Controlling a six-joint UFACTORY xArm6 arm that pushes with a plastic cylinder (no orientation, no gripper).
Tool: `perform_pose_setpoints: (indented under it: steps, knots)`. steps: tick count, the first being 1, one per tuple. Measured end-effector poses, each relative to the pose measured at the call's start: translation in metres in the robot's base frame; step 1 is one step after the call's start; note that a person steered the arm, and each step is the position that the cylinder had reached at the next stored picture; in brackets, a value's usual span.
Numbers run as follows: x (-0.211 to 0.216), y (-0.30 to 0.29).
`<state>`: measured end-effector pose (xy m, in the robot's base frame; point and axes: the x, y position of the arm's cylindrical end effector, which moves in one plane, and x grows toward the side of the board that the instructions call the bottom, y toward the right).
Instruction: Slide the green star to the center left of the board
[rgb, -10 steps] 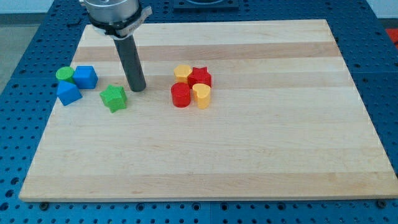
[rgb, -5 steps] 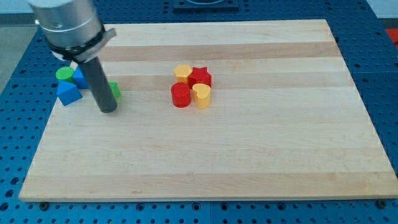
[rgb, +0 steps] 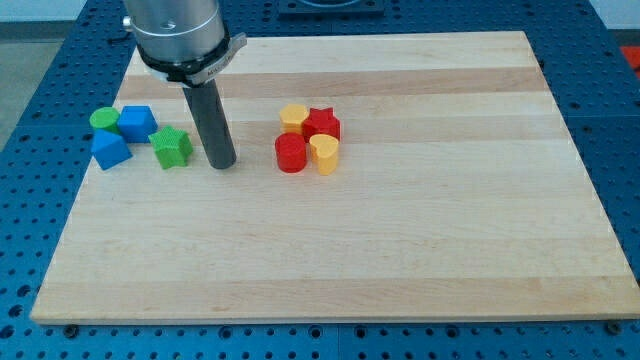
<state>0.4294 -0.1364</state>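
The green star lies near the board's left edge, just right of a blue cube and a blue triangular block. A green cylinder sits left of the blue cube. My tip rests on the board a short way right of the green star, with a small gap between them. The dark rod rises from the tip to the arm's head at the view's top left.
A cluster stands right of my tip near the board's upper middle: a yellow block, a red star, a red cylinder and a yellow heart. The wooden board lies on a blue perforated table.
The green star has moved left and slightly up, close to the blue blocks. My tip swept left past the star, then came back to its right side.
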Motion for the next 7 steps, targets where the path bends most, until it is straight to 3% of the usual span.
perform_pose_setpoints:
  steps: [7]
  knots:
    - [-0.007,-0.085]
